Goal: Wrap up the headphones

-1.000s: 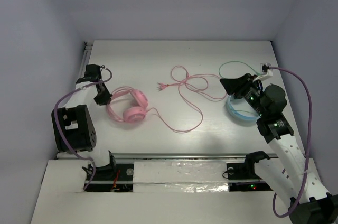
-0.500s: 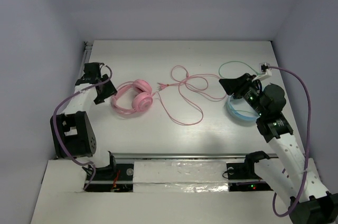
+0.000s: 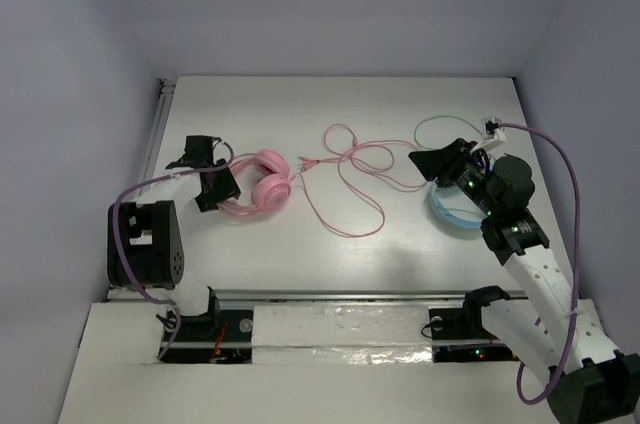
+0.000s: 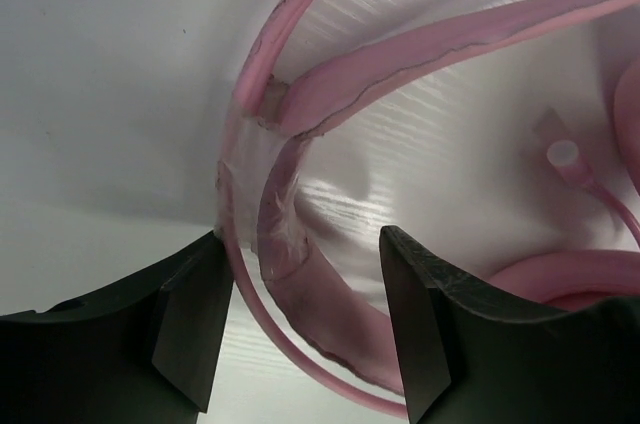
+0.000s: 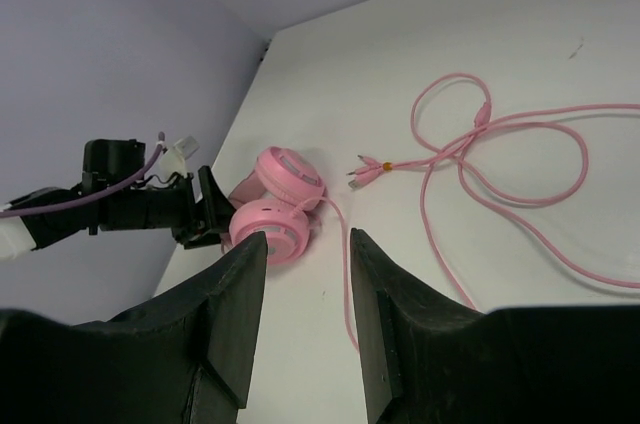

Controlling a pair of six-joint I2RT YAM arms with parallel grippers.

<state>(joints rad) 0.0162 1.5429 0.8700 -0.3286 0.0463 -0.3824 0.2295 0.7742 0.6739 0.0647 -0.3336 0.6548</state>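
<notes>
The pink headphones (image 3: 268,184) lie left of centre on the white table, ear cups side by side, headband pointing left. My left gripper (image 3: 224,187) is at that headband, open. In the left wrist view its fingers (image 4: 195,319) stand either side of the headband (image 4: 310,279) without pinching it. The long pink cable (image 3: 345,199) runs right from the cups in loose loops, and its plug ends (image 3: 304,163) rest near the upper cup. My right gripper (image 3: 426,161) hovers at the right, open and holding nothing. Its wrist view shows the ear cups (image 5: 272,229) and cable loops (image 5: 500,159) beyond the open fingers.
Light blue headphones (image 3: 452,212) lie under my right arm, with their thin green cable (image 3: 438,124) curling toward the back. White walls close the table at the back and sides. A metal rail (image 3: 340,296) runs along the near edge.
The left gripper, shut a second ago, has opened. The headphones have slid right and slightly back, the cable bunching up, and the left gripper has followed them right. The right arm shifted slightly left.
</notes>
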